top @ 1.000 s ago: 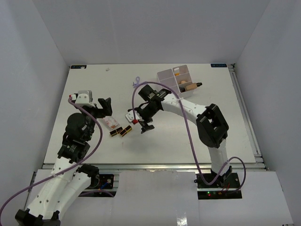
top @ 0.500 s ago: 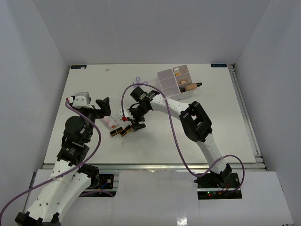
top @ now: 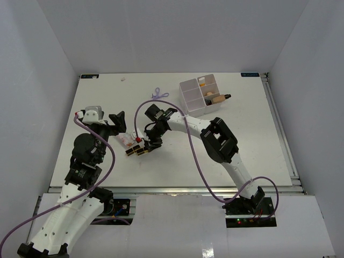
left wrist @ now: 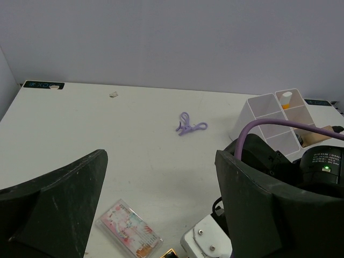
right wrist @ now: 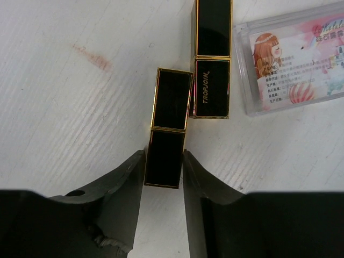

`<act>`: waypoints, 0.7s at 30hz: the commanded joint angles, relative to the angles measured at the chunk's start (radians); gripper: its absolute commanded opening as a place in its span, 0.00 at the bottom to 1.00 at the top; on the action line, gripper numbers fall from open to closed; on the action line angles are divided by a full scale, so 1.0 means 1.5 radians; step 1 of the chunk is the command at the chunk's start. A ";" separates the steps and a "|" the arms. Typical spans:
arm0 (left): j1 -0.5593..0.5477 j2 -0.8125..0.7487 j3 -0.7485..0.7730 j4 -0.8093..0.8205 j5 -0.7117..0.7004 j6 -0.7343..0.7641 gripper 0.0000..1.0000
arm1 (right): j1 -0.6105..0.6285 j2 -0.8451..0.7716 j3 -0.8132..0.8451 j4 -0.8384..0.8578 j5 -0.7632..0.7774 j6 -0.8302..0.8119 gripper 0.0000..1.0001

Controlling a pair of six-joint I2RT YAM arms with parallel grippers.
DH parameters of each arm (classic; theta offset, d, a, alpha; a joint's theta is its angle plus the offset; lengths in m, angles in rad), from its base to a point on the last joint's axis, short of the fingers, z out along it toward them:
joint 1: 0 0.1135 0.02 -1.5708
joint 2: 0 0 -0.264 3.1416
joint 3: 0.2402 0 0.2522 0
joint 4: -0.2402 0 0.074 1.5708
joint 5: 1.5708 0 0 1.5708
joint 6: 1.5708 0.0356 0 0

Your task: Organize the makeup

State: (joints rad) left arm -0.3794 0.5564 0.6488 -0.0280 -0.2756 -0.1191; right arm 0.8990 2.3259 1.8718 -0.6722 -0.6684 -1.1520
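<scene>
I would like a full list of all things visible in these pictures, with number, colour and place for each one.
Black-gold lipsticks: two, black with gold edges, side by side on the table, left of centre.
Clear case: one, pinkish print, beside the lipsticks.
Lilac clip: one, on the table left of the box.
Box: one, white, six compartments, far side of the table.
Orange tube: one, white cap, standing in a far compartment.
Beige bottle: one seen, dark cap, lying in the box.
Small white scrap: one, near the far edge.
Table: one, white.
Left gripper: black, open, near the case.
Right gripper: black, closed on one lipstick.
</scene>
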 commanded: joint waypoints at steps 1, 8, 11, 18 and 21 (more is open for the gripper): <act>0.002 -0.003 -0.006 0.011 -0.001 0.009 0.92 | 0.004 0.001 -0.001 0.012 -0.007 0.002 0.36; 0.002 0.002 -0.010 0.013 0.005 0.009 0.89 | -0.002 -0.095 -0.094 0.004 0.012 -0.031 0.15; 0.002 0.006 -0.010 0.013 0.022 0.009 0.89 | -0.022 -0.173 -0.167 -0.004 0.017 -0.052 0.12; 0.002 0.043 -0.003 0.006 0.120 0.011 0.88 | -0.171 -0.354 -0.248 0.002 0.021 -0.049 0.09; 0.002 0.074 0.005 -0.002 0.165 0.010 0.89 | -0.250 -0.378 -0.230 0.038 0.058 -0.028 0.08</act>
State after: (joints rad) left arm -0.3794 0.6247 0.6395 -0.0218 -0.1475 -0.1112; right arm 0.6566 1.8429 1.4946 -0.6775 -0.6289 -1.2115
